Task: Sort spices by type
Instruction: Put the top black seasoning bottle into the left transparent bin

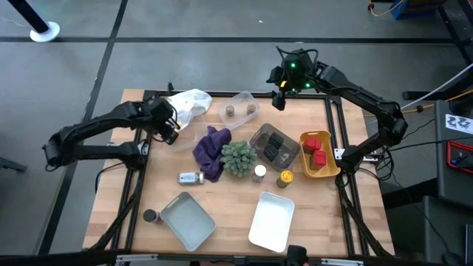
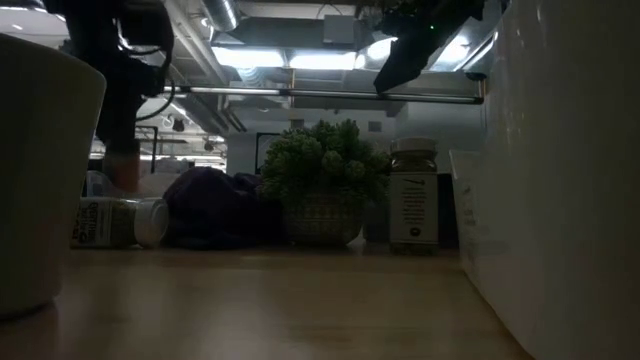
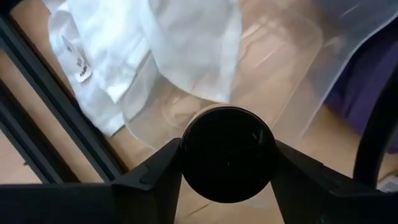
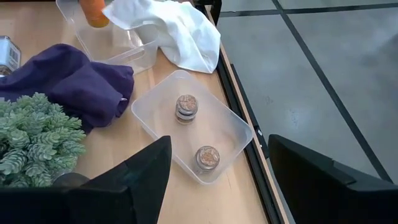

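A pale wooden bench (image 1: 229, 199) with a dark frame stands on a grey floor crossed by dark lines; the level view shows ceiling lights and pipes in the room behind. Near the bench's far left corner the left gripper (image 3: 227, 171) is closed on a black-capped jar (image 3: 227, 154), its fingers pressed against both sides of the round dark cap, above a clear tub (image 3: 273, 68) that lies partly under a white cloth (image 1: 189, 103). Beside that tub lies a purple cloth (image 1: 212, 150), with a spiky green plant (image 1: 238, 157) just beside it toward the middle of the bench. The right gripper (image 4: 217, 180) hangs with its fingers spread wide and nothing between them over the far edge, above a second clear tub (image 4: 163, 99) holding two brown-capped jars (image 4: 186, 107), one upright and one looking stacked on another, though that is hard to tell. Further toward the right edge sit a grey tub of dark tins (image 1: 275, 145) and a yellow tub with red tins (image 1: 315, 151). A white-capped jar (image 1: 191, 177) lies on its side near the purple cloth; two more small jars (image 1: 260, 173) stand by the plant. Two empty trays (image 1: 272, 219) rest along the near edge, with another dark-capped jar (image 1: 151, 216) near the near left corner.
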